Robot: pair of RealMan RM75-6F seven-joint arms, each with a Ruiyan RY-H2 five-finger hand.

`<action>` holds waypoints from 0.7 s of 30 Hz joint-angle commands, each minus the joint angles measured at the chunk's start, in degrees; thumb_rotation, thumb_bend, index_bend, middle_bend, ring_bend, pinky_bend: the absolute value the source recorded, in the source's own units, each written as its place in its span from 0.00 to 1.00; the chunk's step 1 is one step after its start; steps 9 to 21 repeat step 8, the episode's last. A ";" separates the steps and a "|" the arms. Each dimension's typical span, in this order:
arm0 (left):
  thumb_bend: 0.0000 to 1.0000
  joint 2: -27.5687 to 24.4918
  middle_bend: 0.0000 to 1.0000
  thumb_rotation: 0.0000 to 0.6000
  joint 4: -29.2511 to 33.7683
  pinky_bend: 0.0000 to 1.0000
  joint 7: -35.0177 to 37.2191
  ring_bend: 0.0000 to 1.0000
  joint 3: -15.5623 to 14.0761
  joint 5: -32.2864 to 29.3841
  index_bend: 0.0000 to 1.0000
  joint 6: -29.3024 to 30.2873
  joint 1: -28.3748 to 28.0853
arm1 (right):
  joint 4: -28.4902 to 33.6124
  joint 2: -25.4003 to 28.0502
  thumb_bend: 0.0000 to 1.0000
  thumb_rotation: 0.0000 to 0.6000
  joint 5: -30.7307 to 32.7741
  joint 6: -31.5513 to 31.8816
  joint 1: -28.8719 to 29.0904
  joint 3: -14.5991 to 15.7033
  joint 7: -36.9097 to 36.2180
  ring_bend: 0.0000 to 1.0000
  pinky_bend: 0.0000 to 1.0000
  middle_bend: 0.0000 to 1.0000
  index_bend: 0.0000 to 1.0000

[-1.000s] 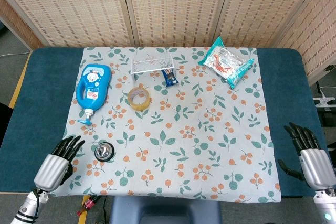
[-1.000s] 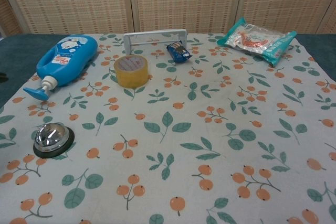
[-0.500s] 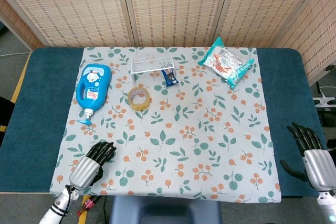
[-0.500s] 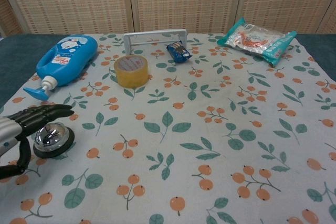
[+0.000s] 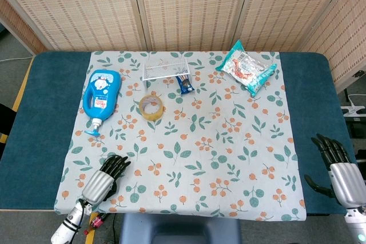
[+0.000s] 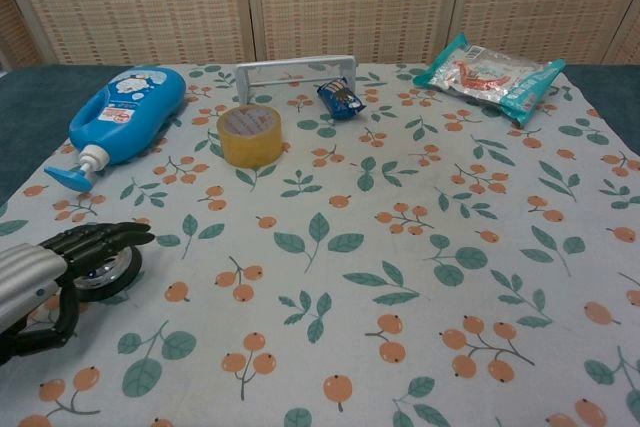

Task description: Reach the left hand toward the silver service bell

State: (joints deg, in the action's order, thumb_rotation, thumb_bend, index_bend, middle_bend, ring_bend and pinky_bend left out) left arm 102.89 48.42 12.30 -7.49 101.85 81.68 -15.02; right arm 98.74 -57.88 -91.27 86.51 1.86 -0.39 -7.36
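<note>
Left robot hand (image 6: 60,262) spread, palm down, holding nothing, directly over silver service bell (image 6: 108,269). Bell directly beneath its fingers, mostly hidden; contact unclear. Far nearer than right robot hand (image 5: 337,167), likewise spread, well apart.

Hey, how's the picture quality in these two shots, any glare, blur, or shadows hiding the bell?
Head view: even, soft light, sharp all over; the left hand hides the bell entirely. Chest view: also sharp, with mild glare on the snack packet; only a sliver of the silver service bell shows beneath the hand's dark fingers, with some shine on its dome still visible. Shadows are faint in both.
</note>
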 commanded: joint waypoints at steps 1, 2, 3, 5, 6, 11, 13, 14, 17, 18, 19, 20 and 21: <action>1.00 -8.85 0.00 1.00 9.77 0.10 -4.62 0.00 0.66 1.99 0.00 6.11 -0.31 | 0.01 -0.09 0.19 1.00 0.45 -0.48 0.24 -0.16 0.09 0.00 0.02 0.00 0.06; 1.00 -11.09 0.00 1.00 12.09 0.12 -6.03 0.00 0.79 2.18 0.00 7.07 -0.21 | 0.02 -0.14 0.19 1.00 0.68 -0.75 0.34 -0.21 0.21 0.00 0.02 0.00 0.06; 1.00 -11.81 0.00 1.00 12.81 0.13 -6.49 0.00 0.83 2.21 0.00 7.36 -0.15 | 0.03 -0.15 0.19 1.00 0.76 -0.84 0.37 -0.22 0.26 0.00 0.02 0.00 0.06; 1.00 -12.97 0.00 1.00 14.18 0.14 -7.21 0.00 0.77 2.22 0.00 7.50 -0.09 | 0.07 -0.16 0.19 1.00 0.86 -0.96 0.42 -0.24 0.34 0.00 0.02 0.00 0.06; 1.00 -13.60 0.00 1.00 14.79 0.15 -7.61 0.00 0.82 2.16 0.00 7.71 0.00 | 0.08 -0.16 0.19 1.00 0.91 -1.04 0.44 -0.24 0.38 0.00 0.02 0.00 0.06; 1.00 -17.86 0.00 1.00 18.40 0.16 -9.70 0.00 1.12 0.30 0.00 9.18 1.80 | 0.18 -0.21 0.19 1.00 0.89 -1.38 0.54 -0.11 0.81 0.00 0.02 0.00 0.06; 1.00 -17.86 0.00 1.00 18.40 0.16 -9.70 0.00 1.12 0.30 0.00 9.18 1.80 | 0.18 -0.21 0.19 1.00 0.89 -1.38 0.54 -0.11 0.81 0.00 0.02 0.00 0.06; 1.00 -17.86 0.00 1.00 18.40 0.16 -9.70 0.00 1.12 0.30 0.00 9.18 1.80 | 0.18 -0.21 0.19 1.00 0.89 -1.38 0.54 -0.11 0.81 0.00 0.02 0.00 0.06; 1.00 -17.86 0.00 1.00 18.40 0.16 -9.70 0.00 1.12 0.30 0.00 9.18 1.80 | 0.18 -0.21 0.19 1.00 0.89 -1.38 0.54 -0.11 0.81 0.00 0.02 0.00 0.06; 1.00 -17.86 0.00 1.00 18.40 0.16 -9.70 0.00 1.12 0.30 0.00 9.18 1.80 | 0.18 -0.21 0.19 1.00 0.89 -1.38 0.54 -0.11 0.81 0.00 0.02 0.00 0.06; 1.00 -17.86 0.00 1.00 18.40 0.16 -9.70 0.00 1.12 0.30 0.00 9.18 1.80 | 0.18 -0.21 0.19 1.00 0.89 -1.38 0.54 -0.11 0.81 0.00 0.02 0.00 0.06; 1.00 -17.86 0.00 1.00 18.40 0.16 -9.70 0.00 1.12 0.30 0.00 9.18 1.80 | 0.18 -0.21 0.19 1.00 0.89 -1.38 0.54 -0.11 0.81 0.00 0.02 0.00 0.06; 1.00 -17.86 0.00 1.00 18.40 0.16 -9.70 0.00 1.12 0.30 0.00 9.18 1.80 | 0.18 -0.21 0.19 1.00 0.89 -1.38 0.54 -0.11 0.81 0.00 0.02 0.00 0.06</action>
